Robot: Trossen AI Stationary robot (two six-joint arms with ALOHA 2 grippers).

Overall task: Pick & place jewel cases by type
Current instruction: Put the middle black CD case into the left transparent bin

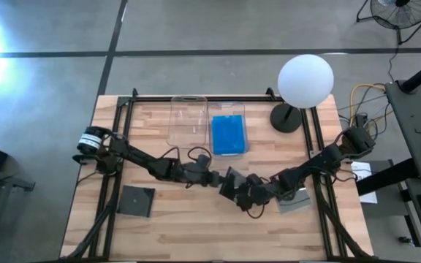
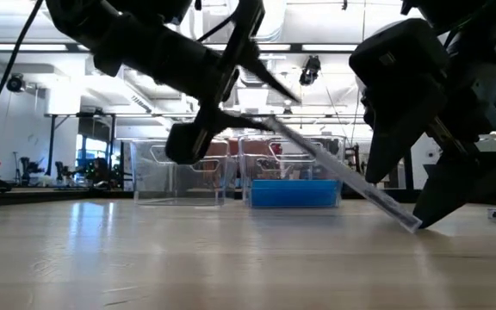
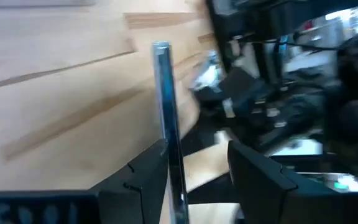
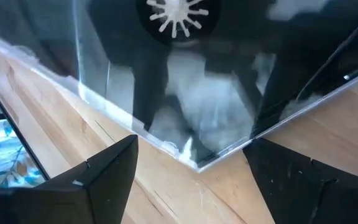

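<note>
A dark, partly see-through jewel case (image 1: 231, 183) stands tilted between both grippers at the table's middle. In the low view the case (image 2: 317, 164) slants from my left gripper (image 2: 231, 95) down to a corner (image 2: 412, 224) on the wood. My left gripper (image 3: 194, 168) is open, with the case (image 3: 165, 93) edge-on between its fingers. My right gripper (image 4: 194, 180) is open wide, and its fingers stand on either side of the case's low corner (image 4: 197, 163). Blue cases (image 1: 229, 135) lie in the right-hand clear bin. My left gripper has the case's raised edge (image 3: 169, 155) lying against the inner face of one finger (image 3: 145, 177). The other finger (image 3: 253, 177) stands apart from it. The case is tilted, with its far lower corner on the table. My right gripper: I cannot tell whether it touches the case.
A dark case (image 1: 136, 201) lies flat near the table's near left. A grey case (image 1: 294, 199) lies under the right arm. An empty clear bin (image 1: 187, 120) stands beside the bin with the blue cases (image 1: 229, 109). A white globe lamp (image 1: 305, 80) stands at the far right.
</note>
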